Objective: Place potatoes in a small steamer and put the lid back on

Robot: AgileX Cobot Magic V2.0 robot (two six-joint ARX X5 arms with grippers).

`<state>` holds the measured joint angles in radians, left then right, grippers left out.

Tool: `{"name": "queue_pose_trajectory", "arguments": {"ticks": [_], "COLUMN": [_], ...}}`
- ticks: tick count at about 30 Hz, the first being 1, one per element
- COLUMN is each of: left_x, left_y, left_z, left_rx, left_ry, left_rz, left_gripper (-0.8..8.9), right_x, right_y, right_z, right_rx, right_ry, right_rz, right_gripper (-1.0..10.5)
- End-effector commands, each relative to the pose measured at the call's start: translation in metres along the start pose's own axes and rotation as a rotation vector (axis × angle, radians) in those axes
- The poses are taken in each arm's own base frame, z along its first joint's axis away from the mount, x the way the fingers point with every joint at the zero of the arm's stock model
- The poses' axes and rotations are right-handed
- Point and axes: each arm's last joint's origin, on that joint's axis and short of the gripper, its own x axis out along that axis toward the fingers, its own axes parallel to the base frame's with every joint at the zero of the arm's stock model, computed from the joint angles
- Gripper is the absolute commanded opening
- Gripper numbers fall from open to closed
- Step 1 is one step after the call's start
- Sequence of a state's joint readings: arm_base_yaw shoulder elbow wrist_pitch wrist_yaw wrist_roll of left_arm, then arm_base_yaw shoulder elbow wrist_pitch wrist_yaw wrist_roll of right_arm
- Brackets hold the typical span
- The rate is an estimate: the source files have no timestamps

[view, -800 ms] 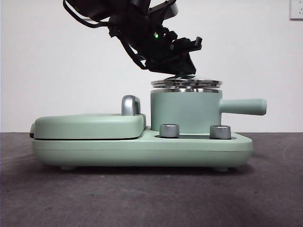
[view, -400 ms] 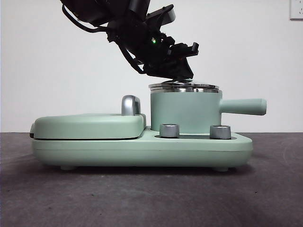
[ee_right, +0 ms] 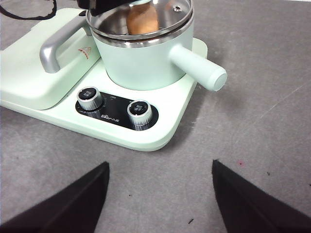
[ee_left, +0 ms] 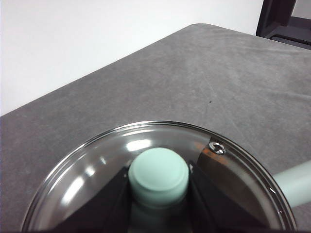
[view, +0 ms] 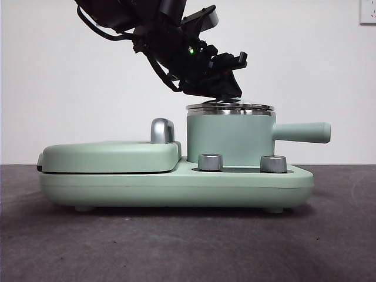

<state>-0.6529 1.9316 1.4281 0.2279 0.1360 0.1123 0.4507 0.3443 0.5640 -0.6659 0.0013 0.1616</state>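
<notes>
Potatoes (ee_right: 142, 19), one orange-brown wrinkled lump, already lie inside the small mint-green cylindrical steamer with its shiny steel rim and long straight handle (view: 230, 140), so what remains, as we judge it, is letting go of the round glass lid with its steel rim and mint-green knob (view: 230, 108). In the front view we see that lid resting level on the steamer's rim, the steamer standing on the right half of the mint-green cooker base (view: 176, 185), behind two steel dials (view: 211, 163), its handle pointing right; the left gripper (view: 226, 94) comes down from the upper left, tilted, straight onto the knob. In the left wrist view we see the left gripper (ee_left: 158, 194) with its black jaws pressed to either side of the knob, clamped on it, the glass disc (ee_left: 97, 165) spread around them. The knob sits directly between the jaws, so we judge the release to be a plain opening and a lift straight up. In the right wrist view we see the right gripper (ee_right: 160, 194) spread wide, holding nothing, waiting over the grey table (ee_right: 262, 145) on the near side, well apart from the steamer.
</notes>
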Motion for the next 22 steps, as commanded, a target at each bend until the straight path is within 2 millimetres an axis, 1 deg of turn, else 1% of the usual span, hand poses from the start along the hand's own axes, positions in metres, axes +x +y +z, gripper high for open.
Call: {"name": "queue_pose_trajectory", "arguments": {"ticks": [1,15,17,20,21,22], "left_x": [0.0065,0.0094,0.0093,0.0068,0.0055,0.0037], "left_y": [-0.0028,-0.0038,-0.0038,-0.0035,-0.0035,-0.0035], "left_z": [0.0069,-0.0025,-0.0029,0.0005,0.0024,0.0049], "left_rx": [0.006,-0.002,-0.004,-0.014,-0.019,-0.021], "left_ry": [-0.041,0.022,0.027,0.020,0.015,0.009], "left_rz": [-0.023,-0.041,-0.041,-0.039,-0.038,-0.038], "left_gripper": [0.08,0.10,0.51,2.04,2.42,2.55], "right_x": [-0.0001,-0.0001,-0.0001,-0.0001,-0.0001,-0.0001], "right_y": [0.0005,0.0006,0.0006,0.0006,0.0006,0.0006], "right_z": [0.0012,0.0012,0.0012,0.0012,0.0012,0.0012], "right_rx": [0.004,0.004,0.004,0.004,0.004,0.004], "right_ry": [-0.007,-0.007,-0.007,-0.007,-0.006,-0.006], "right_rz": [0.002,0.003,0.003,0.003,0.003,0.003], "right_gripper": [3.3,3.3,3.3,3.3,3.3,3.3]}}
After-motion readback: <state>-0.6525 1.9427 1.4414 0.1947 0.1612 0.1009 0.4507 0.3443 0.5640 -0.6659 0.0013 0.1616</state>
